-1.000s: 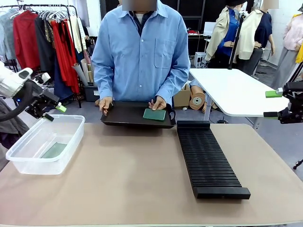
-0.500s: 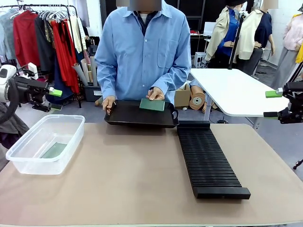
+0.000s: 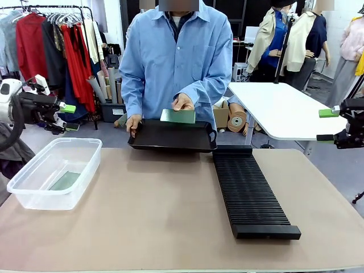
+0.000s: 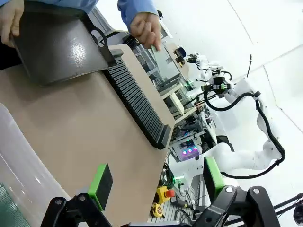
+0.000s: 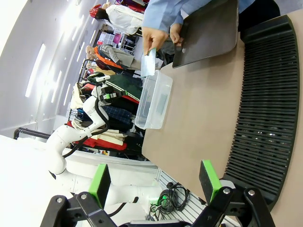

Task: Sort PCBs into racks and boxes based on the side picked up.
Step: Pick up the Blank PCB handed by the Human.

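A person's hand holds a green PCB (image 3: 178, 116) up above the shallow black tray (image 3: 170, 138); the same PCB (image 5: 149, 63) shows in the right wrist view. Another PCB (image 3: 64, 181) lies flat in the clear box (image 3: 54, 173) at the left. The long black ribbed rack (image 3: 248, 190) stands right of centre with bare slots. My left gripper (image 3: 67, 118) hovers open above the box's far left, nothing between its fingers (image 4: 100, 185). My right gripper (image 3: 327, 125) hangs open at the far right, off the table, also with nothing in it.
The person stands at the far edge, the other hand gripping the tray's left rim. A white table (image 3: 281, 108) lies behind at the right, a clothes rail (image 3: 51, 45) at the back left. The tan tabletop (image 3: 153, 210) between box and rack is bare.
The person has picked the PCB off the tray and raised it. My left gripper has risen and swung level above the box. The right arm has stayed still.
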`<state>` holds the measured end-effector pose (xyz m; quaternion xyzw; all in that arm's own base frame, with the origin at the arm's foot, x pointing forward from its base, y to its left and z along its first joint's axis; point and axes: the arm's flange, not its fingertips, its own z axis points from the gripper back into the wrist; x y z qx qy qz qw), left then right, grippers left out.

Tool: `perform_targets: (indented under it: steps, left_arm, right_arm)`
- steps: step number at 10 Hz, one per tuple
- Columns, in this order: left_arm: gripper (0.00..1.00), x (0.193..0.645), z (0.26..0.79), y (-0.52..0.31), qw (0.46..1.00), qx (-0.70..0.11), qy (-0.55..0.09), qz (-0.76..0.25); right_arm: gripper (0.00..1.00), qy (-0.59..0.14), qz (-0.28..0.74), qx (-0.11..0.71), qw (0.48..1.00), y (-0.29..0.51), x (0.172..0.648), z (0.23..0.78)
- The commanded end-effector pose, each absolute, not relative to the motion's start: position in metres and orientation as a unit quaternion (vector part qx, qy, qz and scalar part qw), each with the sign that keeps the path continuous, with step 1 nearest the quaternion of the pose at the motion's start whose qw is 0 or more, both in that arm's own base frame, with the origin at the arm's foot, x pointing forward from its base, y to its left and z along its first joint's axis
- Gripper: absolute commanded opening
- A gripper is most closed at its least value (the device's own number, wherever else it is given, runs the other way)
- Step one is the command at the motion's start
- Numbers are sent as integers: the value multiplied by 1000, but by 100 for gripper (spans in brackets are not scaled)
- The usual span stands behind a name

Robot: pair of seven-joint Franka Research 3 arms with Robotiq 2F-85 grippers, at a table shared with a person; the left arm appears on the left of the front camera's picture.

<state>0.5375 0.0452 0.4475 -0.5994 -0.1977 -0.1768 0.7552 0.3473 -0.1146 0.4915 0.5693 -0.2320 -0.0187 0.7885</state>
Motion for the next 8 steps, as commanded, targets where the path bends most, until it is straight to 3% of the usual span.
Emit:
perform_targets:
  steps: [1, 8]
  left_arm:
    - [100, 538, 447, 47, 757, -597, -200, -174]
    - [100, 535, 446, 45, 758, -597, -200, -169]
  right_arm:
    - [100, -235, -16, 574, 784, -115, 347, 494]
    - [100, -235, -16, 574, 784, -115, 347, 494]
